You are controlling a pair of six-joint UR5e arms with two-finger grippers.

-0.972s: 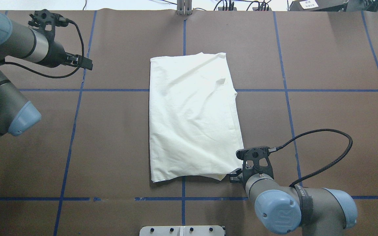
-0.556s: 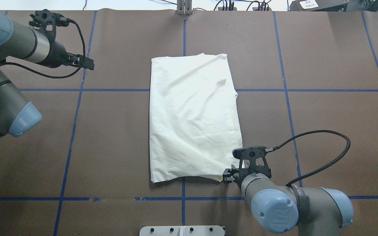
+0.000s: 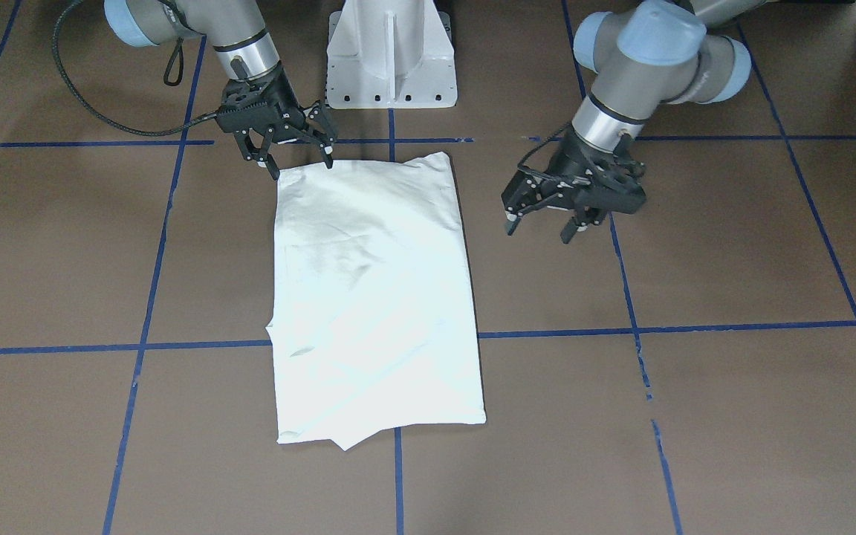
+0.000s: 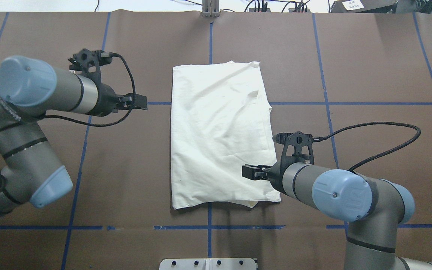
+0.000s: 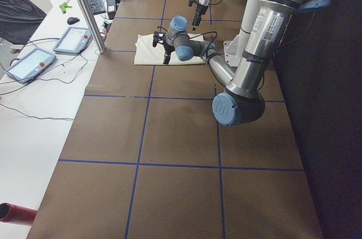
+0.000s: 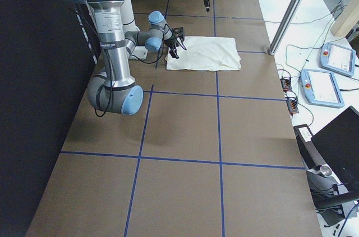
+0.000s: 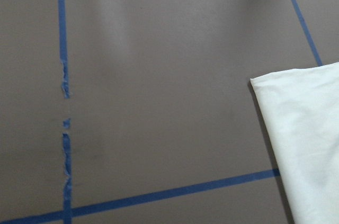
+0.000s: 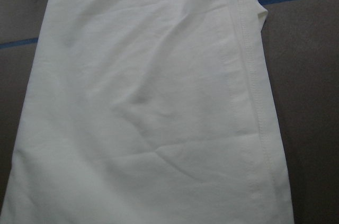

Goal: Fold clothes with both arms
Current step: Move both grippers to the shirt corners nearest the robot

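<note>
Here, white shirt (image 4: 219, 131) folded, on brown table (image 4: 381, 67)

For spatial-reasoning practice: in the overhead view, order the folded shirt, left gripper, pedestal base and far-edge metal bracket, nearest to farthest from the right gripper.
From the right gripper:
1. folded shirt, right under it.
2. pedestal base, at the table's near edge.
3. left gripper, across the shirt.
4. metal bracket, at the far edge.
</note>
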